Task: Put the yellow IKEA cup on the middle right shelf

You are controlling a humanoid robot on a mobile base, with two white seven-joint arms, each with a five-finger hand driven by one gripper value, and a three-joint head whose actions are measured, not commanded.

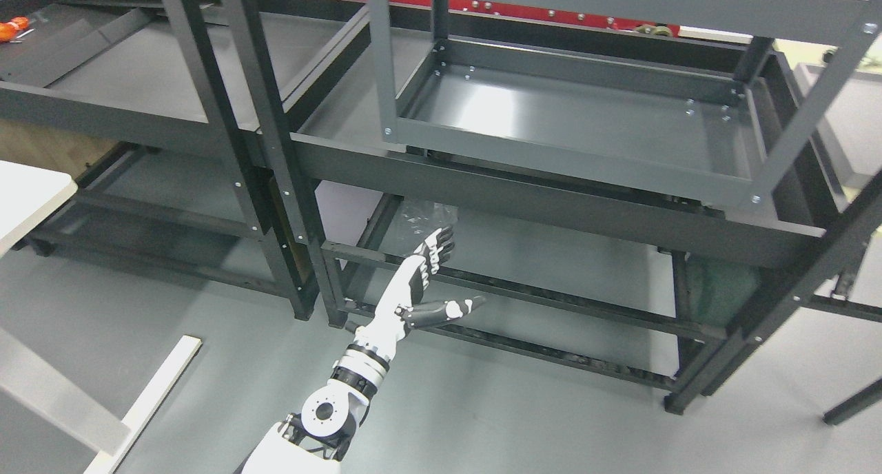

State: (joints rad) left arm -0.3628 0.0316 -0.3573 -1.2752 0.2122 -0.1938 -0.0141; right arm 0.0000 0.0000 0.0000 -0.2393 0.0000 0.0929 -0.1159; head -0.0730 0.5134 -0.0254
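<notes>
The left hand (422, 279) is held released, fingers spread, nothing grasped; a dark metal shelf rack (524, 198) is seen just beyond it.

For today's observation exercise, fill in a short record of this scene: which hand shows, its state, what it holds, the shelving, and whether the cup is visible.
hand in view: left hand, arm entering from bottom left of middle
hand state: fingers spread, open
held item: nothing
hand position: in front of the dark grey metal shelving rack, low down
right arm: not in view
yellow cup: not visible
other item: crumpled clear plastic wrap on the lower shelf
</notes>
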